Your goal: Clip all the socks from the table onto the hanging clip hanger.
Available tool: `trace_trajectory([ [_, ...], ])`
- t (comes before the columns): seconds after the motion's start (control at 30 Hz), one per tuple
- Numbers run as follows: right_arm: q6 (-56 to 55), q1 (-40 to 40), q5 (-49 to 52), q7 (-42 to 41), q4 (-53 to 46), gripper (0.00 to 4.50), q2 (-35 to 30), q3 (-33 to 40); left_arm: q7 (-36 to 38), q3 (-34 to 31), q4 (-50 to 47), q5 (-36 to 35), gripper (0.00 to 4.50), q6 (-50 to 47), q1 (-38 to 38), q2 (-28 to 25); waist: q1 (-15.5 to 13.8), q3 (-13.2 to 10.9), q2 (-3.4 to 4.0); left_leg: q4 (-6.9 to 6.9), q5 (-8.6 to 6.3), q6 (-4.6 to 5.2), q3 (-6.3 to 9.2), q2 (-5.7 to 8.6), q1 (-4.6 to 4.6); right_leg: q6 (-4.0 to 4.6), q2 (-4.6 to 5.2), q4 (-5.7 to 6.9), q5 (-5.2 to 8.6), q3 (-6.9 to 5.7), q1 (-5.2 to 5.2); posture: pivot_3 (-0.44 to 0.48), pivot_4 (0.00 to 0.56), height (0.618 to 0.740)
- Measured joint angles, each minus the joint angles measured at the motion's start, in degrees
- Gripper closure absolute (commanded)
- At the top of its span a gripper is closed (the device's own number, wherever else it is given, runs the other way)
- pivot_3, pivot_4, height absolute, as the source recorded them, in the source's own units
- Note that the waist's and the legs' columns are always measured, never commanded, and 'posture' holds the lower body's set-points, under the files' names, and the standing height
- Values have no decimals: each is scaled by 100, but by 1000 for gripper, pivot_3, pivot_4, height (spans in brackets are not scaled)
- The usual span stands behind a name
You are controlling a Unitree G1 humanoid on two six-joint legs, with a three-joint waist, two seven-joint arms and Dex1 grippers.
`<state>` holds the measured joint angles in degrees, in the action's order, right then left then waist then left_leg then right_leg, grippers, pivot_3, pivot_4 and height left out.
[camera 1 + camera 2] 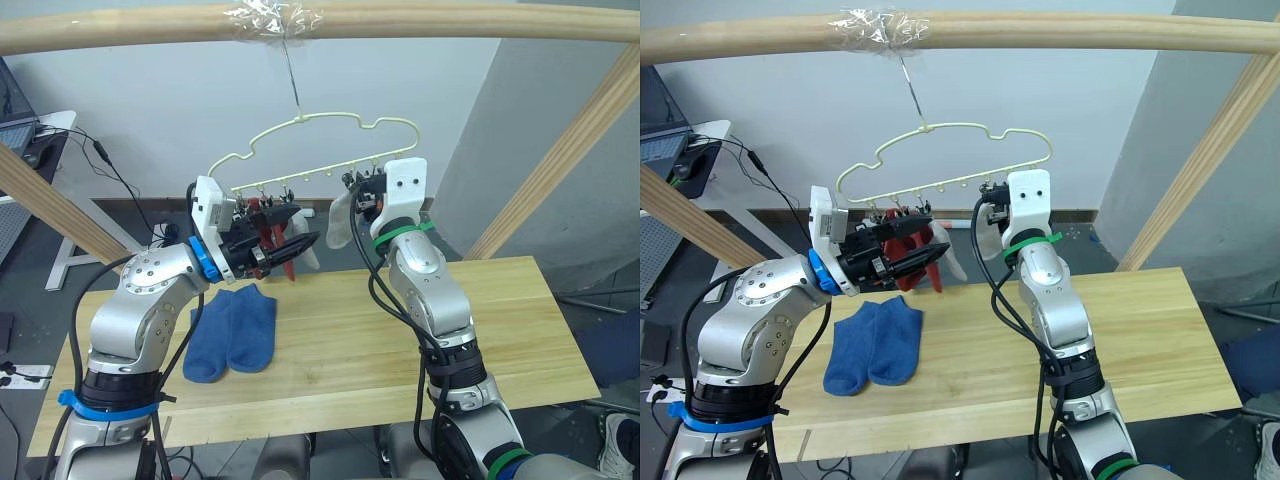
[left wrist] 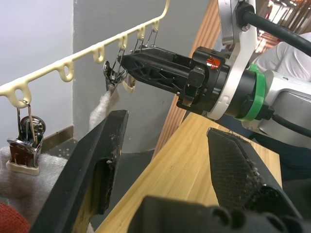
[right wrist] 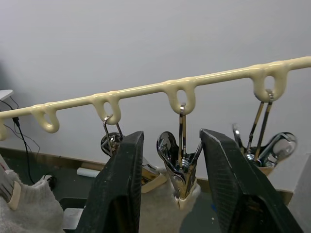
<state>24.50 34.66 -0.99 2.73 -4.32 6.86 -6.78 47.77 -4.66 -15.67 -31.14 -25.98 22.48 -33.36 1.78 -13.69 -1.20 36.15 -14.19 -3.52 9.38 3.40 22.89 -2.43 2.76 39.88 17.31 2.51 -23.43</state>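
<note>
The pale-yellow clip hanger [image 1: 330, 135] hangs by its hook from the beam above the table [image 1: 350, 340]. Two blue socks [image 1: 235, 328] lie side by side on the table's left part. Rust-red socks [image 1: 268, 222] and light grey socks [image 1: 338, 222] hang from clips. My left gripper [image 1: 305, 228] is open and empty, just in front of the red socks. My right gripper [image 3: 171, 136] is open, its fingers either side of a metal clip [image 3: 180, 167] that holds a grey sock.
A round wooden beam [image 1: 400, 20] crosses overhead, held by slanted wooden posts at the left [image 1: 50, 210] and right [image 1: 560, 160]. A desk with cables [image 1: 40, 130] stands behind at the left. The table's right half [image 1: 480, 320] is bare wood.
</note>
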Motion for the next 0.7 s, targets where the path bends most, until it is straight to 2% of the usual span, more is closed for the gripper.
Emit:
trace_trajectory([
  [0.7, 103, 12, 17, -15, 147, 2647, 82, -47, -62, 24, -2, 1, 1551, 0, 0, 3, -1, 0, 0, 0, 0, 0, 1, 0, 0, 0, 0, 1, 0, 0, -1, 111, 229, 740],
])
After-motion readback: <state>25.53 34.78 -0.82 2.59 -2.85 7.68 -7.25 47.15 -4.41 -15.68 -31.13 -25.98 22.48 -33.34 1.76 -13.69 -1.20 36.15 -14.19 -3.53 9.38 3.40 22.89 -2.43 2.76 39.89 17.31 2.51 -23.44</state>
